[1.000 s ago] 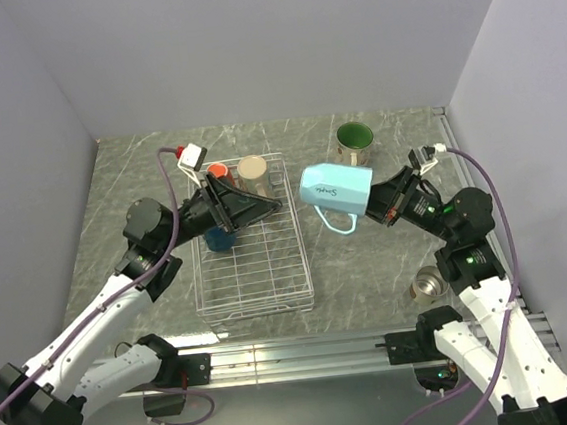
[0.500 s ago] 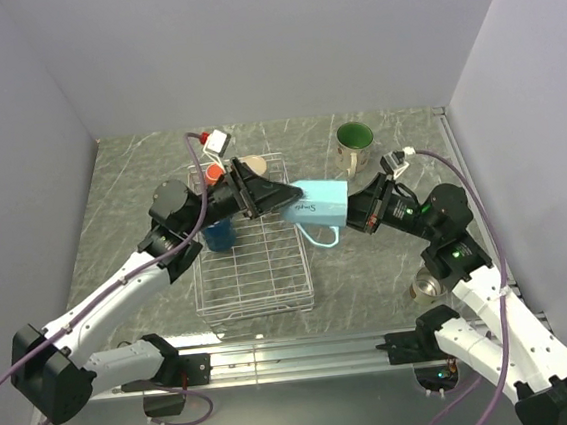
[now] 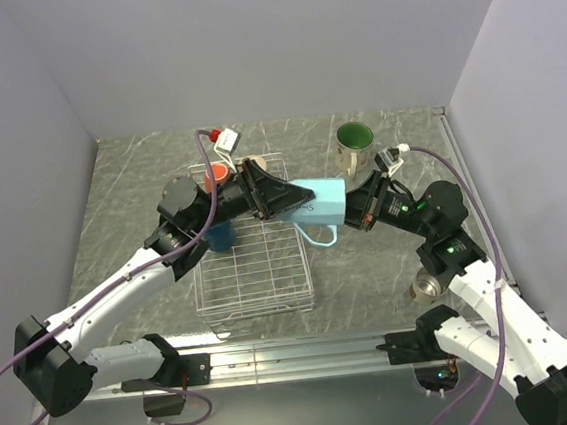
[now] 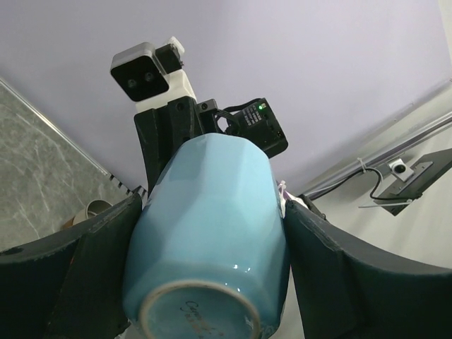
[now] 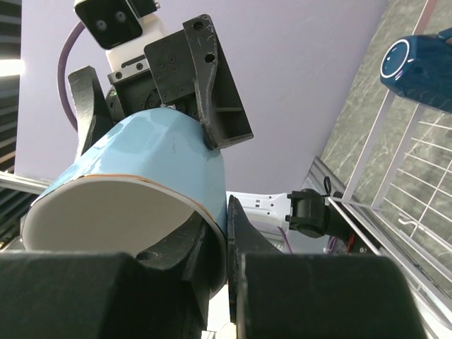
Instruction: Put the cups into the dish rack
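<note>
Cups (image 3: 324, 198): six in all; dish rack (image 3: 259, 275): one

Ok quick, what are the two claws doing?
Left gripper: jaws around the light blue mug, grip cannot be told.
Right gripper: closed on that mug's rim.

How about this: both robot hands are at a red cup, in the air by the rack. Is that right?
Not quite. The cup is light blue, not red; the top view shows it. The left gripper and right gripper are both at it, in the air by the rack.
</note>
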